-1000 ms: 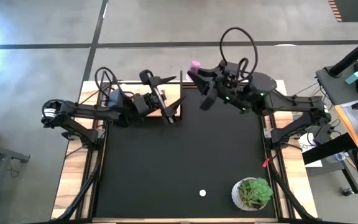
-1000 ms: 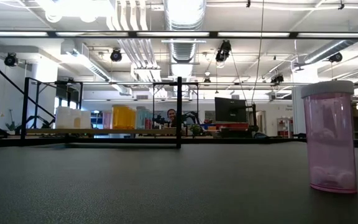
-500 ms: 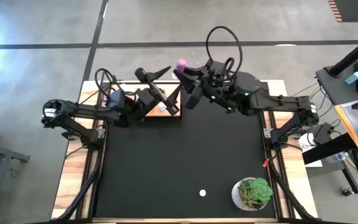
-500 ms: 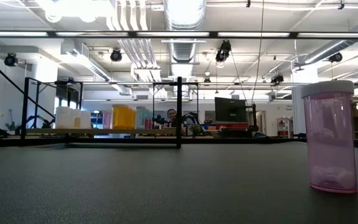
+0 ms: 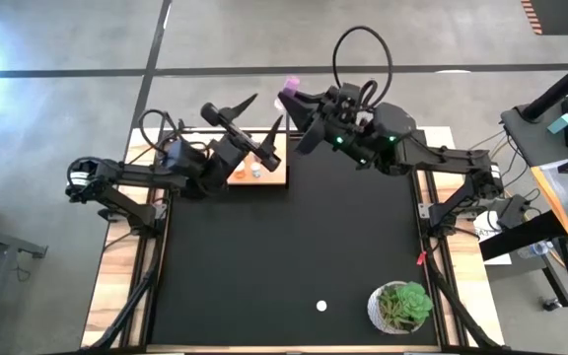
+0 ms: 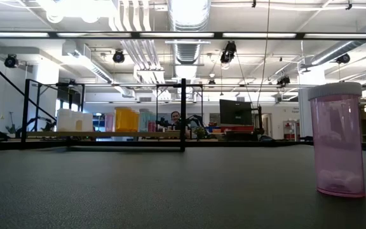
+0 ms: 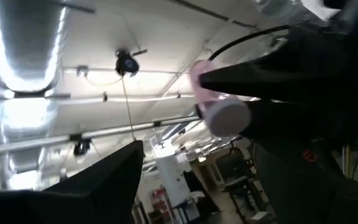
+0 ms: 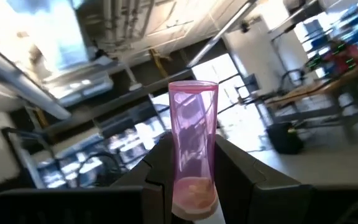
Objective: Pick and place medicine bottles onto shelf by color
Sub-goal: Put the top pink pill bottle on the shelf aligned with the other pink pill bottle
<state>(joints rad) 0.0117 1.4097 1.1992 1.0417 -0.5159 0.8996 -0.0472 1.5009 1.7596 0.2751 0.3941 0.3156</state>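
My right gripper (image 5: 297, 99) is raised over the table's far edge, shut on a pink medicine bottle (image 8: 193, 140) with a white cap; the bottle also shows in the high view (image 5: 291, 85). My left gripper (image 5: 268, 108) is open and empty, tipped upward just left of it, above the shelf (image 5: 264, 176). The left wrist view looks up at the held bottle's cap (image 7: 225, 116). The shelf, a light-wood board with small bottles (image 5: 255, 170), lies at the mat's far edge. Another pink bottle (image 6: 337, 140) stands upright on the mat near the front (image 5: 320, 306). My right gripper pinches the pink bottle's two sides (image 8: 178, 168) between its two fingers (image 8: 234, 169), toward the white-capped end. The fingers lie along the bottle, and its other end sticks out past the fingertips. The bottle is lifted clear, high above the shelf.
A green plant in a white pot (image 5: 400, 307) stands at the mat's near right corner. The shelf's thin black posts (image 6: 183, 114) rise at the far edge, with white (image 6: 72, 119) and orange bottles (image 6: 126, 119) on the board. A black mat (image 5: 284, 247) covers the table.
My right gripper has carried the pink bottle toward the table's left and far edge, rising. My left gripper has drawn back toward the left and tipped its fingers upward, uncovering more of the shelf. The bottle on the mat has kept still.
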